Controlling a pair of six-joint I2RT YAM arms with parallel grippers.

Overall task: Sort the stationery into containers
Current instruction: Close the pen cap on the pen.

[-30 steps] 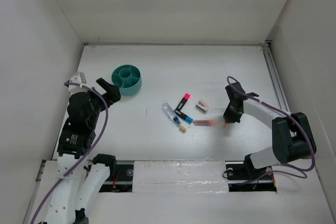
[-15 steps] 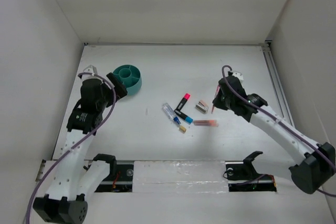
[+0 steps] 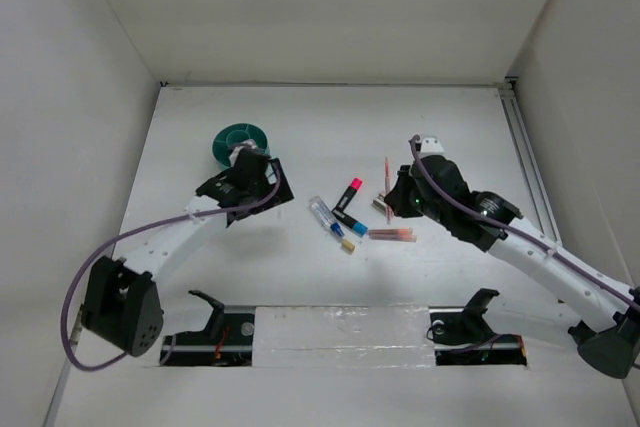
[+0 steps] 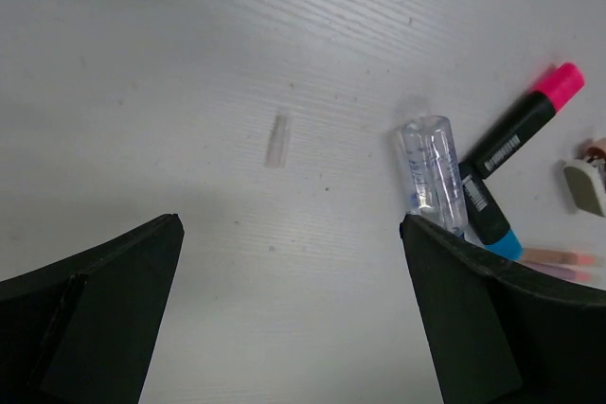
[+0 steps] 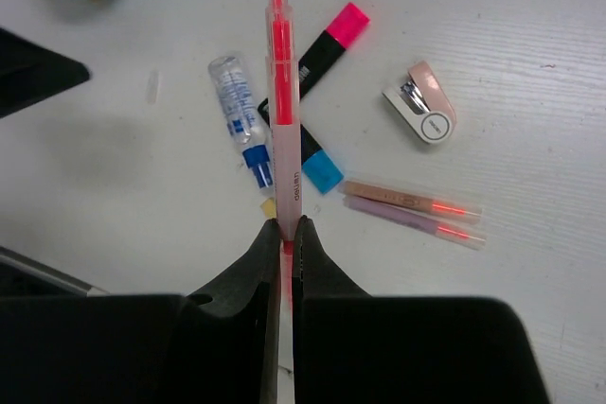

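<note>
My right gripper is shut on a thin pink-red pen and holds it above the table, tip pointing away. It also shows in the top view, over the pile. Below it lie a black marker with a pink cap, a blue-capped marker, a clear-barrelled pen, a tan block and two thin pink pens. My left gripper is open and empty, low over the table left of the clear-barrelled pen. The teal organiser cup stands just behind the left gripper.
A small white-and-pink clip-like item lies right of the markers. A tiny clear cap lies alone on the table ahead of the left gripper. White walls close the table at the back and sides.
My left arm has swung from beside the cup to the right, toward the pens. My right gripper has carried the pink-red pen left, over the pile.
</note>
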